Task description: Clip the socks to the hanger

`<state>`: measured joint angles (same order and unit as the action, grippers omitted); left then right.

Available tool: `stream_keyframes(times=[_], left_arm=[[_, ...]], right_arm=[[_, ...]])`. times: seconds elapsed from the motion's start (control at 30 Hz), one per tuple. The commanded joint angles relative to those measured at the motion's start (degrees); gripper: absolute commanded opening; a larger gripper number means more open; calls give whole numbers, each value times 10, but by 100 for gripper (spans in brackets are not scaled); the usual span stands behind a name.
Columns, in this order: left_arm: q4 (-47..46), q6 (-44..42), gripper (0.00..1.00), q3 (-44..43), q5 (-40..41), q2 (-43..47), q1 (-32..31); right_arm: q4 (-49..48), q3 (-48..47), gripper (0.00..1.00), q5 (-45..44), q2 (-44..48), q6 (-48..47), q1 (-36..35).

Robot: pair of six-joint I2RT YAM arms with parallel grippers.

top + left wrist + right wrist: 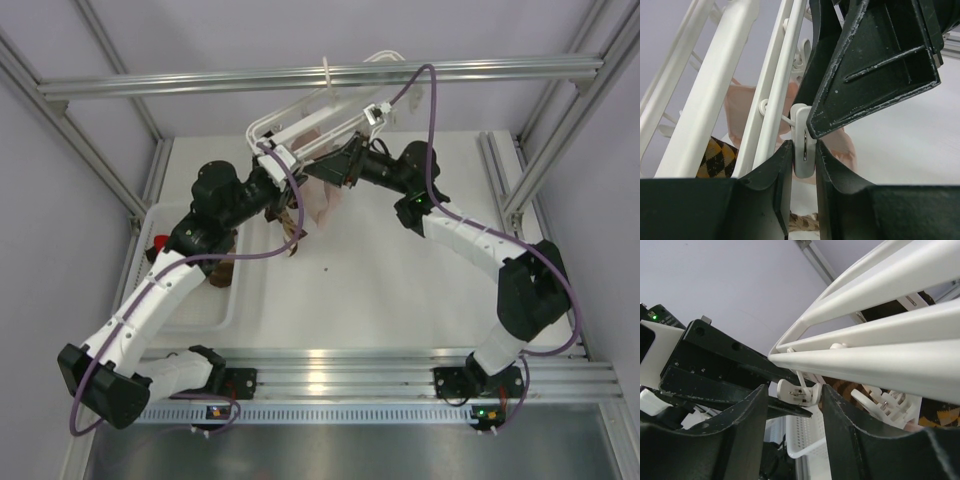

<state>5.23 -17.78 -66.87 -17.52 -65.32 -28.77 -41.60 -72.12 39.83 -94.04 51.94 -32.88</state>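
The white hanger hangs tilted from the rail, and both grippers meet under it. In the left wrist view my left gripper is shut on a white clip that hangs from a hanger bar. My right gripper is open, its jaws either side of a clip, which touches only the right finger. One right fingertip sits at the clip's top. A brown and cream sock hangs below the left gripper; a bit of it shows low between the fingers.
Pale pink socks hang from the hanger between the arms. A brown-and-yellow argyle sock shows behind the bars. A white tray on the left holds more items. The grey aluminium rail crosses overhead. A perforated basket lies below.
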Motion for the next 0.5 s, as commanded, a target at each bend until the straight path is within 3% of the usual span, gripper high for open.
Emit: stream_keyframes(times=[0.0, 0.2, 0.37, 0.47], left_arm=[[-47, 6, 4, -22, -1, 1, -1], [-45, 9, 3, -21, -4, 4, -1], [-42, 10, 3, -19, -13, 5, -1], [-41, 12, 3, -18, -14, 5, -2]], right_arm=[[-8, -28, 47, 14, 13, 17, -5], [-13, -30, 35, 6, 6, 23, -5], [-9, -33, 58, -10, 5, 27, -5], [-8, -37, 59, -19, 3, 28, -5]])
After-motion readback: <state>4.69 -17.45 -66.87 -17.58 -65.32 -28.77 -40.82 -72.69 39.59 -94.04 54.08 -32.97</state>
